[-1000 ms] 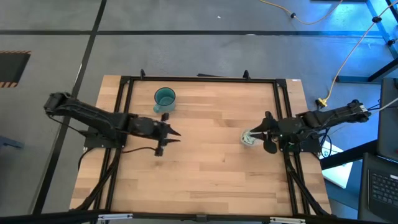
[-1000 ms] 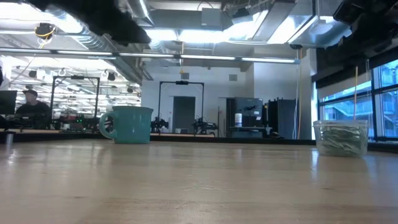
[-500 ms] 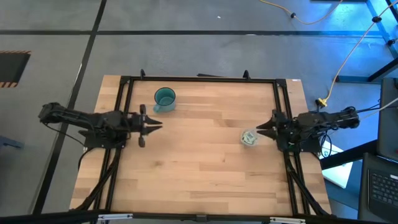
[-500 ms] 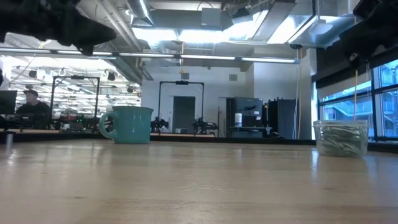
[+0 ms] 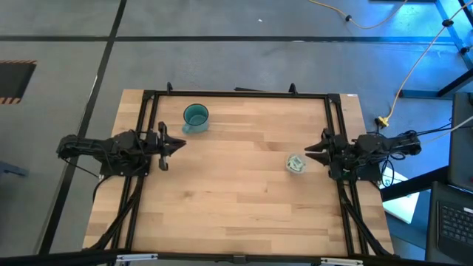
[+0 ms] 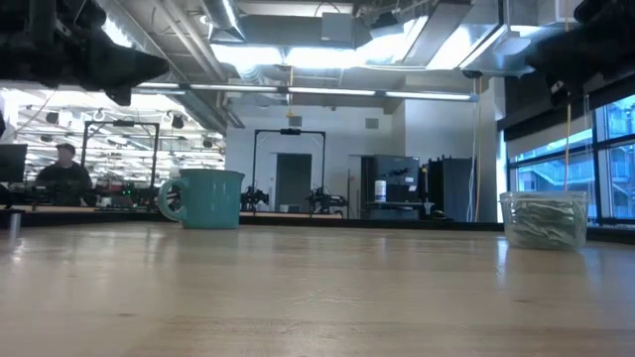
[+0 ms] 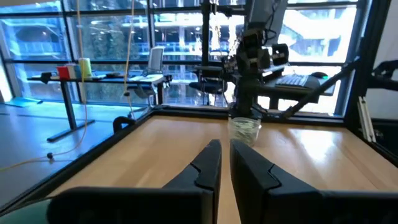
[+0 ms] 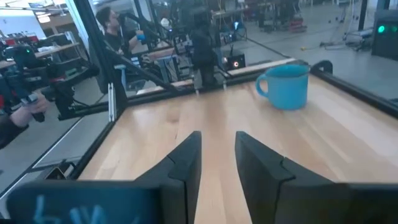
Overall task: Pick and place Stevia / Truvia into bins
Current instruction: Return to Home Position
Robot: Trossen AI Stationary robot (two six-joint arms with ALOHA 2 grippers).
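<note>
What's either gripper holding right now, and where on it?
Nothing is held. The left gripper and the right gripper are both empty, with only a bare gap between their fingers.

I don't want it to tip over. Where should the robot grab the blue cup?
Probably by the rim. The blue cup stands upright with its mouth open to the top, so a gripper could come straight down and pinch one wall, on a side away from the handle, which sticks out sideways. The left gripper is the nearer one.
</note>
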